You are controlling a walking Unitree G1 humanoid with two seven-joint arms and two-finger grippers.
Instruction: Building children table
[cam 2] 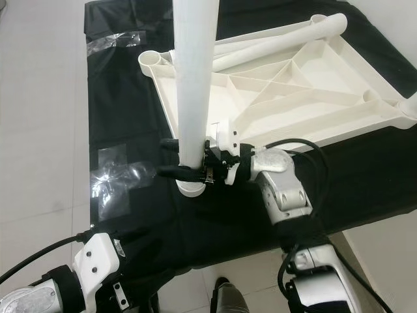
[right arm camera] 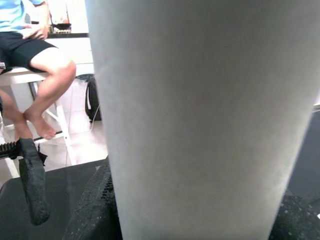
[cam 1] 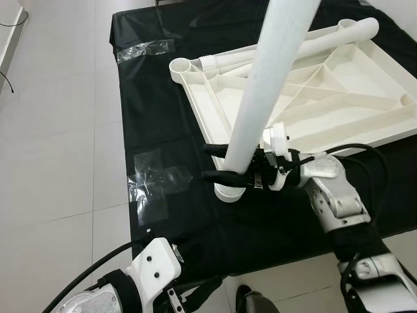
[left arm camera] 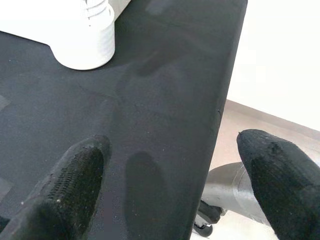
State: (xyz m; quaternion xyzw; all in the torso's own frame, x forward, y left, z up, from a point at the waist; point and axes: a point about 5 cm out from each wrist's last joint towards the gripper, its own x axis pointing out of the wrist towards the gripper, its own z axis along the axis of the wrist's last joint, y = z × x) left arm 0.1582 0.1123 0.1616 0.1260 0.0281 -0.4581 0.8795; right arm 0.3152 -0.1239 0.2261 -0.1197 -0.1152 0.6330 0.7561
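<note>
We clamp a white leg (cam 1: 260,98) upright in the right gripper (cam 1: 225,163), its foot at the near corner of the upside-down tabletop (cam 1: 339,98). One leg already stands in the tabletop's right near corner; two more lie along its far edge. Left gripper (left arm camera: 170,185) hangs spread, empty. Black cloth (cam 1: 163,117) with tape patches, tiled floor, a person seated beyond.

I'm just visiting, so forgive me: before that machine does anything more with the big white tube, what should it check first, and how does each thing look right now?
1. Right claw grips the white leg tube near its lower end: ok.
2. Tube's ribbed end seated in a socket of the upturned tabletop: ok, it sits in the near corner socket.
3. Far left corner socket open: ok.
4. Left claw open and free over the black cloth: ok.
5. Grip firmness: cannot tell.
</note>
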